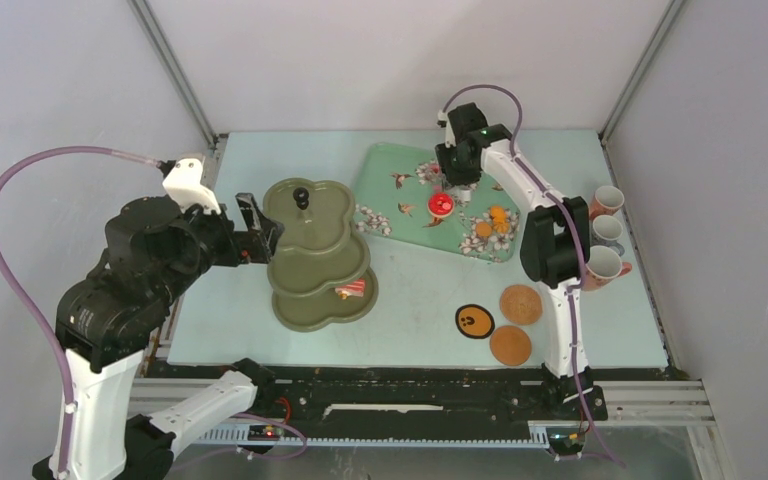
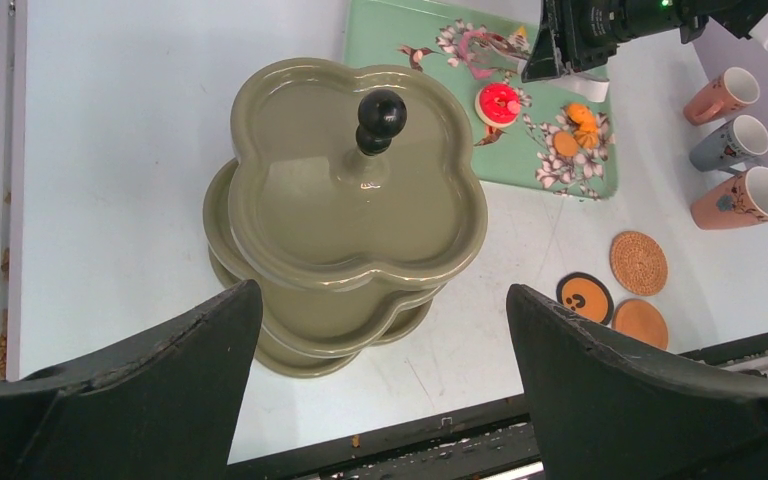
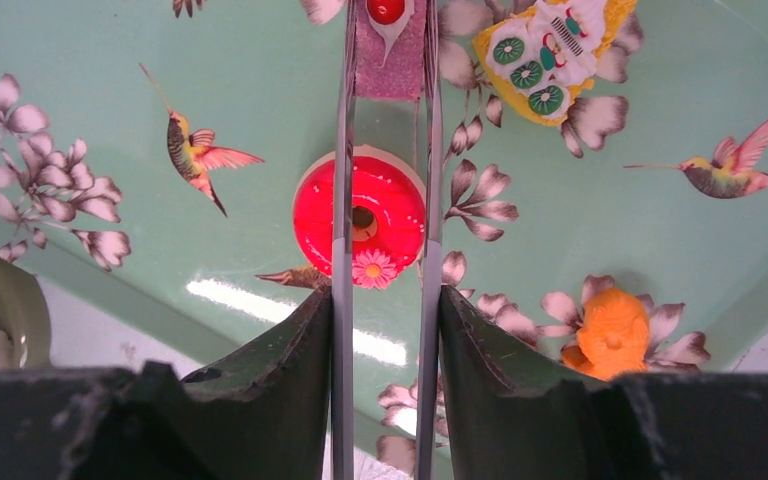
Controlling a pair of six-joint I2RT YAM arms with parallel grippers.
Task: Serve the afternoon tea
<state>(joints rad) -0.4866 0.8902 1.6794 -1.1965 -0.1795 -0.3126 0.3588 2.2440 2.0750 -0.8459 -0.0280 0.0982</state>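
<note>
Right gripper [image 3: 385, 292] is clamped on a pair of metal tongs [image 3: 341, 280], whose blades run out between its fingers over the mint-green floral tray [image 1: 390, 170] at far centre of the table. A pink slab pastry topped with a red cherry [image 3: 390, 65] sits between the tong tips; cannot tell whether it is lifted off the tray. Under the blades lies a red ring doughnut with a small flower [image 3: 395, 215]. To its right on the tray are a yellow pastry with green slices [image 3: 550, 60] and an orange pastry [image 3: 610, 330]. Left gripper [image 2: 382, 292] is spread wide and holds nothing, just left of the olive-green three-tier scalloped stand [image 1: 318, 255]. One red-and-pink slice [image 1: 352, 289] rests on the right side of the lowest tier. Three small patterned cups [image 1: 608, 232] stand in a row at the right table edge. One black round coaster [image 1: 474, 321] and two brown woven round coasters [image 1: 520, 304] lie on the table, near right, between stand and cups.
</note>
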